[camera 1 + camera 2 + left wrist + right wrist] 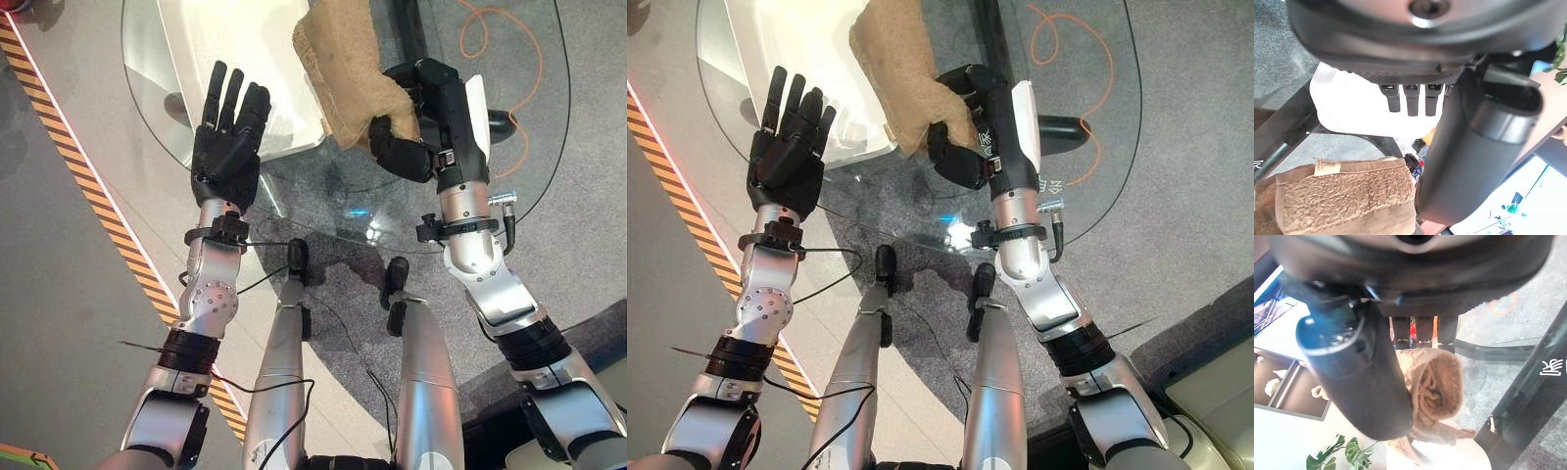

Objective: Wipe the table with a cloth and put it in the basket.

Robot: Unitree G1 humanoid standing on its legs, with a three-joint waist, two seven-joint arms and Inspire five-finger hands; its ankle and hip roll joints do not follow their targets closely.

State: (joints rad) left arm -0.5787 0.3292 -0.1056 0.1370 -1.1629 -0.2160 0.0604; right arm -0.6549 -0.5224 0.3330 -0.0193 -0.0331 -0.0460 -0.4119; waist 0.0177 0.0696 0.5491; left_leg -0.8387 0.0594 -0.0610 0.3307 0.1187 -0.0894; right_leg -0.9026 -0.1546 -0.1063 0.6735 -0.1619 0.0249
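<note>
A tan terry cloth (343, 64) hangs bunched above the round glass table (534, 147), and my right hand (411, 137) is shut on its near end. The right wrist view shows the cloth (1437, 387) folded between the thumb and the curled fingers. My left hand (227, 132) hovers over the table's left part with its fingers straight and spread, holding nothing. In the left wrist view the cloth (1347, 196) lies beyond that hand.
A white basket stands on the table's left half. An orange cable (490, 39) loops on the grey floor at the far right. A yellow-and-black striped strip (88, 196) runs along the floor at the left.
</note>
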